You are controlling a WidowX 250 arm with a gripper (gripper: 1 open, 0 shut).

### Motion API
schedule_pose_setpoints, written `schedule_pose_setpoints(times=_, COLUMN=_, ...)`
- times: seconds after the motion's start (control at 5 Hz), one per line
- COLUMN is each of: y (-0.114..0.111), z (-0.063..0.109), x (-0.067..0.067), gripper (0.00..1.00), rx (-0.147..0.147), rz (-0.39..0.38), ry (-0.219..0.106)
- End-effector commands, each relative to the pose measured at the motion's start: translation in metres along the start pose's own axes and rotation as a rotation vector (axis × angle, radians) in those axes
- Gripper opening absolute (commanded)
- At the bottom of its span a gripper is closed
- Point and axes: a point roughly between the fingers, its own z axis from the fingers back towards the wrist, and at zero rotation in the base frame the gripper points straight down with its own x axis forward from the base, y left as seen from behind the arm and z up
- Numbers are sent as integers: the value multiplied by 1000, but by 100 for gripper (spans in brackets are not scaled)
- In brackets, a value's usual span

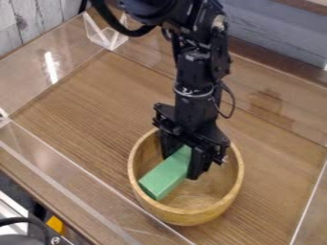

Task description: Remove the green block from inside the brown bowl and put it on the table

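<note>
The green block [166,176] lies tilted inside the brown bowl [186,207], its lower end near the bowl's left wall and its upper end between my fingers. My gripper [188,158] reaches straight down into the bowl and is shut on the block's upper end. The bowl stands on the table [102,105] near its front edge. The black arm rises from the gripper toward the top of the view.
Clear acrylic walls [52,158] edge the table at the left and front. A clear acrylic piece [105,36] stands at the back left corner. Bare tabletop lies to the left and right of the bowl.
</note>
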Motion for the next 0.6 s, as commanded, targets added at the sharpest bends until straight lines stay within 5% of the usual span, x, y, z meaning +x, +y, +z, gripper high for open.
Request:
schedule_pose_setpoints(times=0.0, y=6, z=17, x=4, gripper=0, rx=-8, rz=64, ry=-47)
schedule_pose_setpoints(times=0.4, y=7, z=23, x=-3, gripper=0, rx=-18, rz=143, ry=-54)
